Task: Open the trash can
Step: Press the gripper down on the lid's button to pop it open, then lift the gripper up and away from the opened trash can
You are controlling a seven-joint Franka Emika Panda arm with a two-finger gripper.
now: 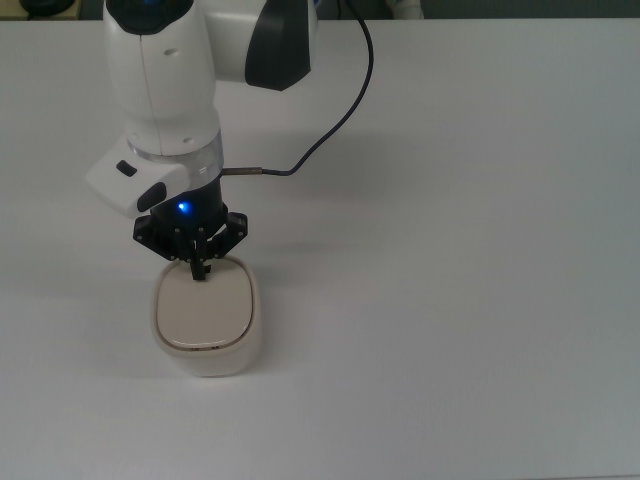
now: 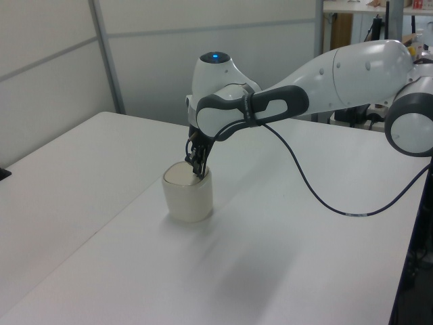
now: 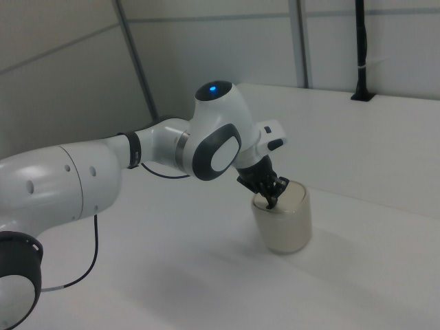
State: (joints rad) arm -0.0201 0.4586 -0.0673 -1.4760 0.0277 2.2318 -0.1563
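Note:
The trash can (image 1: 206, 330) is a small cream-white bin with a beige lid (image 1: 204, 312), standing on the white table; the left view shows the trash can (image 2: 187, 196) too, and so does the right view, trash can (image 3: 283, 220). My gripper (image 1: 199, 270) points straight down with its fingers shut together, the tips resting on the lid's edge nearest the arm. The fingertips cover the black button, so it is hidden. The lid lies flat and closed. In the left view the gripper (image 2: 197, 172) touches the lid's right rim.
The white table (image 1: 450, 300) spreads wide around the bin. A black cable (image 1: 330, 120) runs from the arm's wrist across the table top. Grey wall panels stand behind the table in the left view.

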